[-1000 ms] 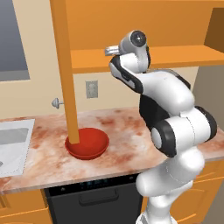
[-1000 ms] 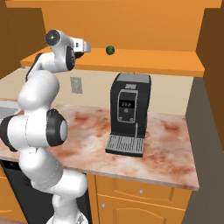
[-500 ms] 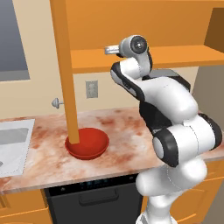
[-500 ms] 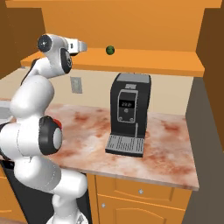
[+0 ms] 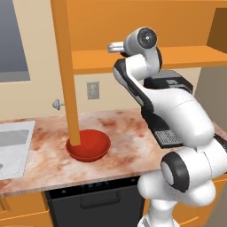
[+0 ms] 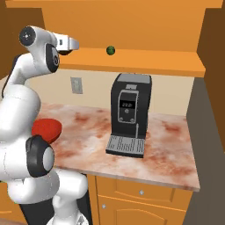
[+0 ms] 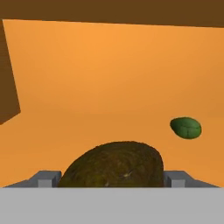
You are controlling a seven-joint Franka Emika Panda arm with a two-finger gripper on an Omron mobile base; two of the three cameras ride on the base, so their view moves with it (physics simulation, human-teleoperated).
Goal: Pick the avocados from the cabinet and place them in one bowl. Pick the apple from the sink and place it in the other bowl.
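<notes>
In the hand view an olive-brown avocado [image 7: 113, 165] sits between my gripper [image 7: 111, 178] fingers, spanning almost the whole gap, so the gripper is shut on it. A darker green avocado [image 7: 186, 127] lies farther back to the right on the cabinet shelf [image 6: 154, 59]; it is the small dark ball [image 6: 110, 50] in the right base view. My gripper [image 5: 111, 46] [image 6: 75, 44] is at shelf height by the shelf's left part. The red bowl [image 5: 103, 145] [image 6: 46, 127] sits on the counter below, behind the tall orange door panel [image 5: 66, 66]. A corner of the sink [image 5: 11, 142] shows at left.
A black coffee machine [image 6: 129, 114] stands on the marble counter [image 6: 167, 145] under the shelf, right of the arm. A wall outlet [image 5: 92, 90] is on the back wall. A dark dishwasher front [image 5: 97, 199] sits below the counter edge.
The arm has swung and the hand has drawn back a little to the left along the shelf. The green avocado has stayed put.
</notes>
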